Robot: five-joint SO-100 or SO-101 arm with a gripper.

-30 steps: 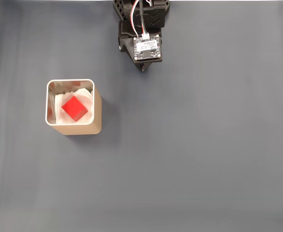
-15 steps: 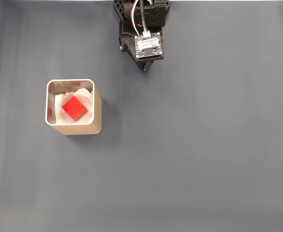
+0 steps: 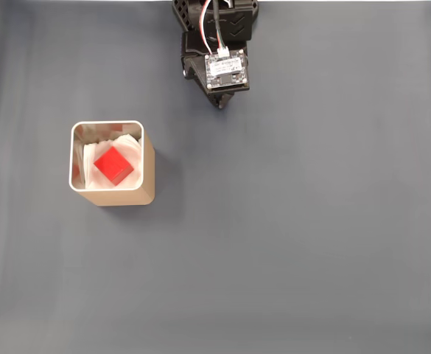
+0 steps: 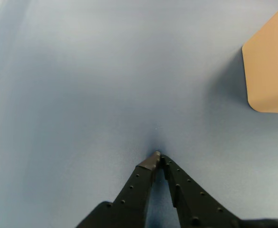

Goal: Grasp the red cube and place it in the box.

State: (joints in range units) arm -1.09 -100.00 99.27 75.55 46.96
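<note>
**Mia:** Fixed view first! Where is the red cube [image 3: 113,164]?

**Sam:** It sits inside the box [image 3: 148,171], on the white lining. It is turned a bit, so its corners point at the walls. The box is well apart from the pincer [image 3: 219,104], off to the left and lower down in that picture.

**Mia:** So is the job done?

**Sam:** I think so. The cube is in the box, and that is all the task asks for.

**Mia:** What is the pincer doing?

**Sam:** Look at the wrist view. The pincer [image 4: 158,155] is closed, with its two tips touching, and it holds nothing. It points down at the bare blue-grey tabletop [image 4: 96,85].

**Mia:** Why is it over there?

**Sam:** I guess the arm is tucked back near its base, out of the way. A tan side of the box [image 4: 270,71] peeks in from the right, far from the tips.

**Mia:** Could anything go wrong now?

**Sam:** Not much. The tall walls keep the cube in.
</note>
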